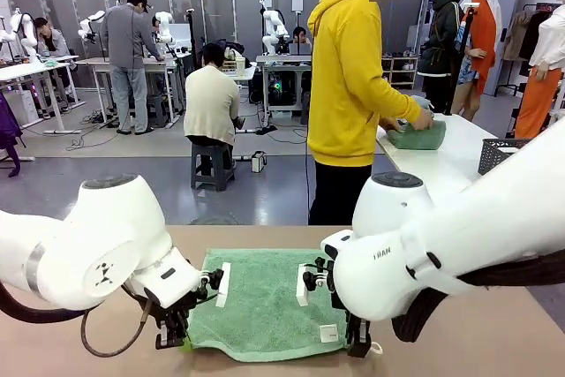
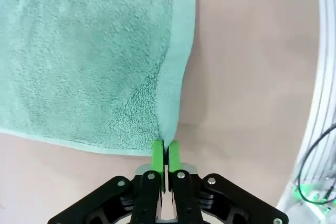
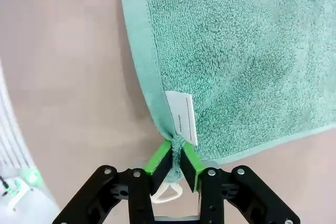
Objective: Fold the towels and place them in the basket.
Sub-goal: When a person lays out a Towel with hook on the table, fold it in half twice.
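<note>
Centrally, mint towel [image 1: 265, 306]; tan table [image 1: 265, 237]; grey floor [image 1: 88, 183]

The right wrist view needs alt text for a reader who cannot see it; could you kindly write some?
The right gripper has its green-padded fingers shut on one corner of the mint green terry towel, right beside its white rectangular label, with a white loop showing between the fingers. The towel lies spread on the pale brown table.

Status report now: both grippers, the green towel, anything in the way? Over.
Left gripper shut on one near corner of green towel. Right gripper shut on the other, by white label. Towel flat, unfolded. Person stands apart at far table.
</note>
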